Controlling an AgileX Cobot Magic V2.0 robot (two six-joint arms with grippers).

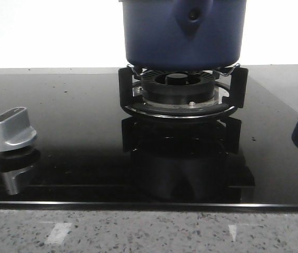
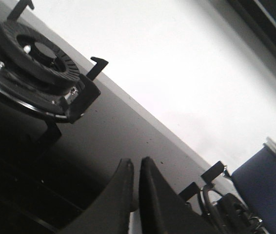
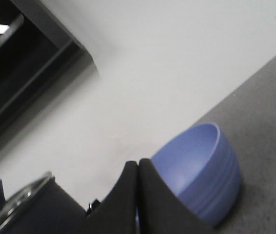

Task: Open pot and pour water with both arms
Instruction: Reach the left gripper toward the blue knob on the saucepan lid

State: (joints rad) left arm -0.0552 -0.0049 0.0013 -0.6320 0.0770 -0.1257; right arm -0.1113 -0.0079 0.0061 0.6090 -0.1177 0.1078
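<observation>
Two tools hang free of any load: the left tool [image 2: 134, 168] has its fingers drawn almost together with only a thin slit between them, and the right tool [image 3: 138, 170] has its fingers pressed together, neither pinching anything. The pot [image 1: 183, 32] sits on the burner grate [image 1: 180, 92] of the black glass cooktop [image 1: 75, 132], its teardrop handle mount [image 1: 192, 17] facing the front camera. In the right wrist view a glass lid [image 3: 18, 202] with a metal rim appears to cover it, so opening is not yet done. Being metal and presumably filled with water, the pot should feel heavy, rigid and smooth-walled; the handle mount looks like the sound place to grip. No lid knob shows in any view. A lighter blue bowl [image 3: 204, 170] stands nearby on the grey tabletop [image 3: 269, 107].
</observation>
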